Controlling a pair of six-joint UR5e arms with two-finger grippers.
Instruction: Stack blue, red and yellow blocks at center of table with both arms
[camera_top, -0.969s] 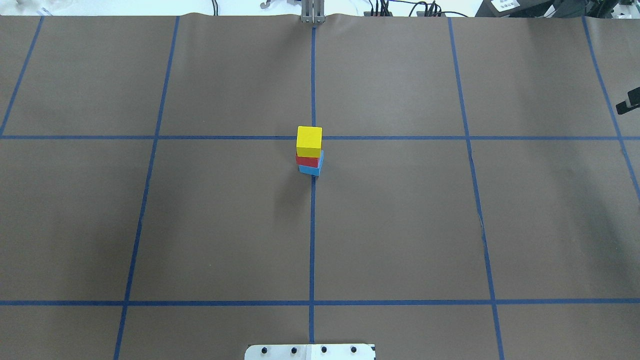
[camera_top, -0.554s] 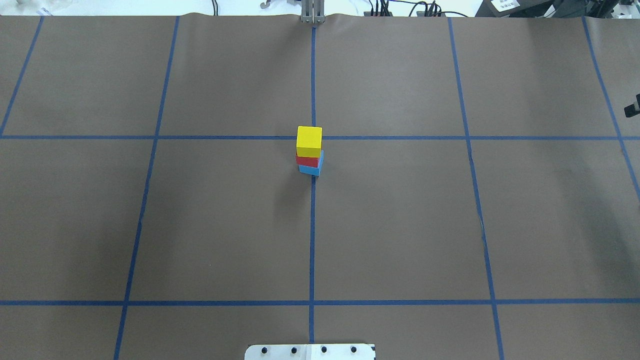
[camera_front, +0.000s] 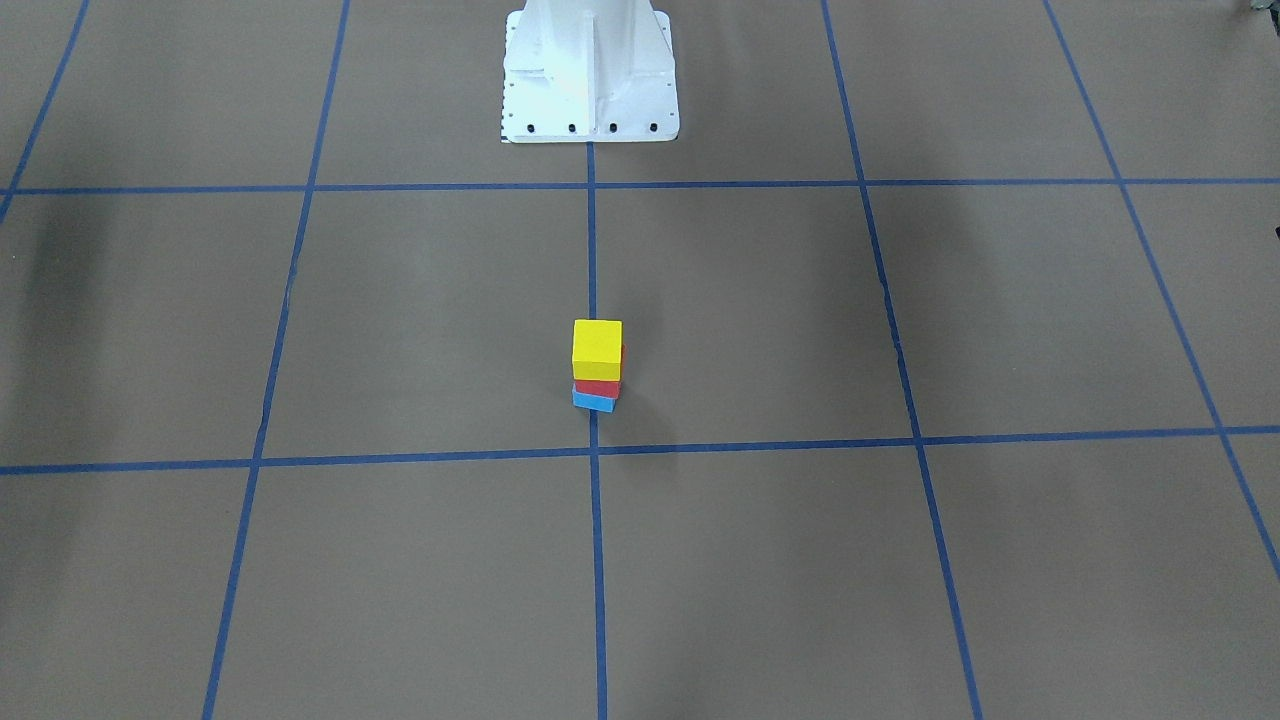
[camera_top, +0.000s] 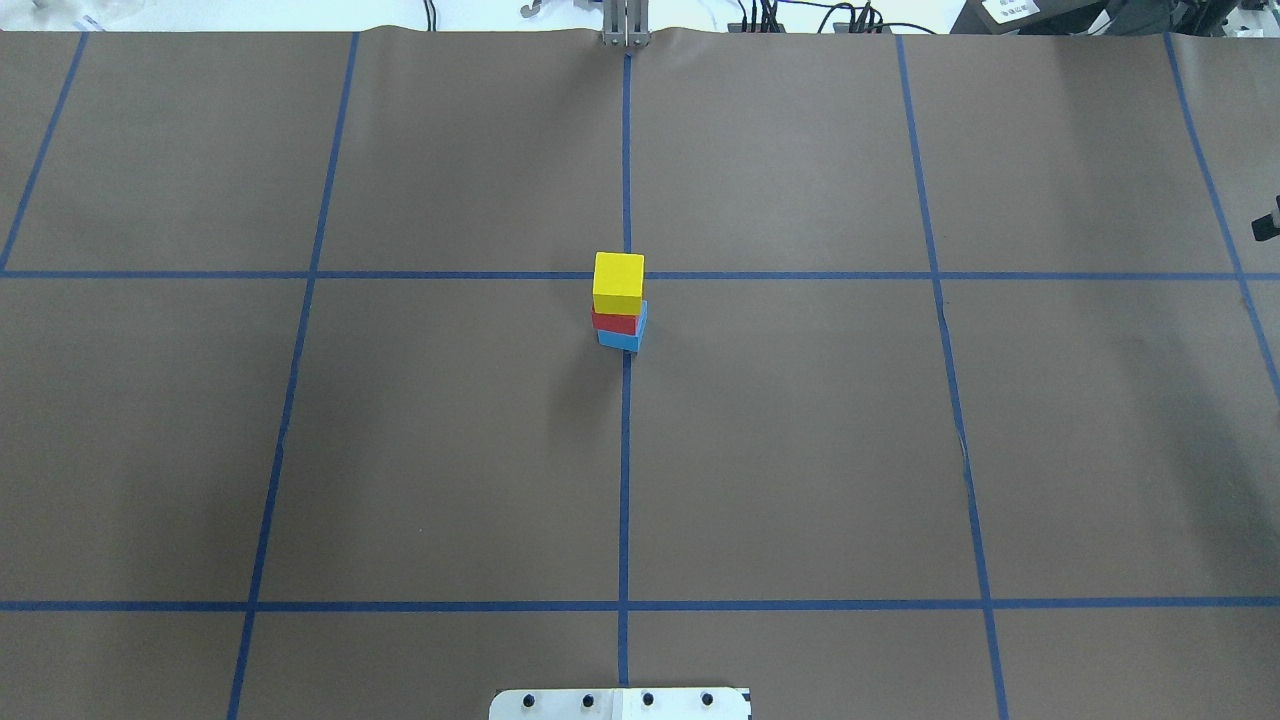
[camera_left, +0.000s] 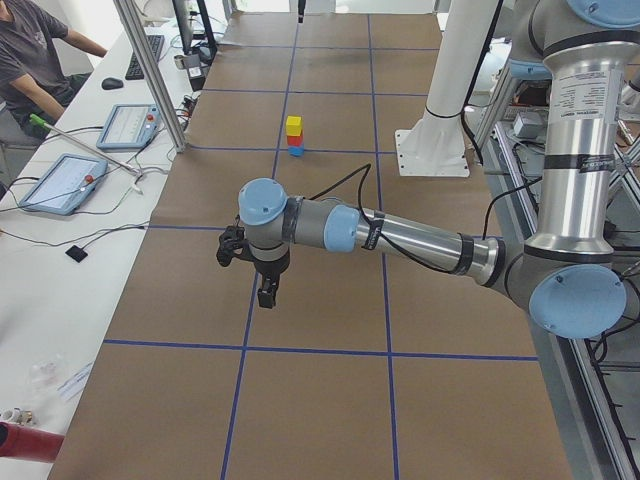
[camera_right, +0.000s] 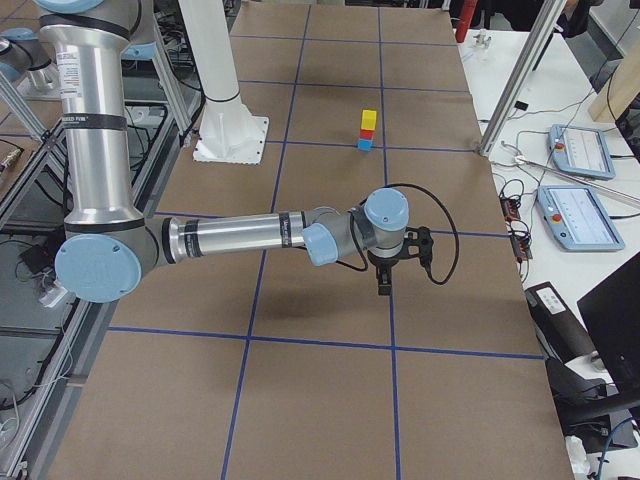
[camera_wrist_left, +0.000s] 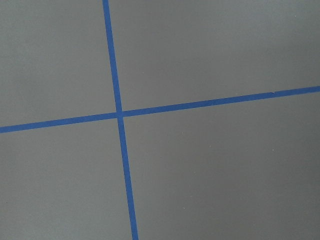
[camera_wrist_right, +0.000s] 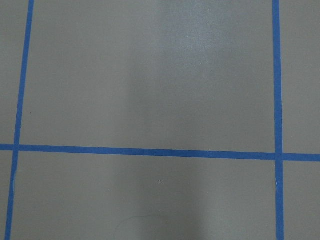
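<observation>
I can't tell how the jaws stand on the left gripper or the right gripper; both hang well apart from the stack. There, a smooth yellow cube tops the red block and blue block on the matte brown worktop.

Brown table, blue tape grid, seated operator, tablet on white side bench, mouse.

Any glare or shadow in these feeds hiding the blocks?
Right wrist view: soft glare on the brown paper table cover, faint shadow band below-left. Left wrist view: even light, blue tape lines sharp. Overhead view: yellow-red-blue block stack crisp, soft shadow beside it.
</observation>
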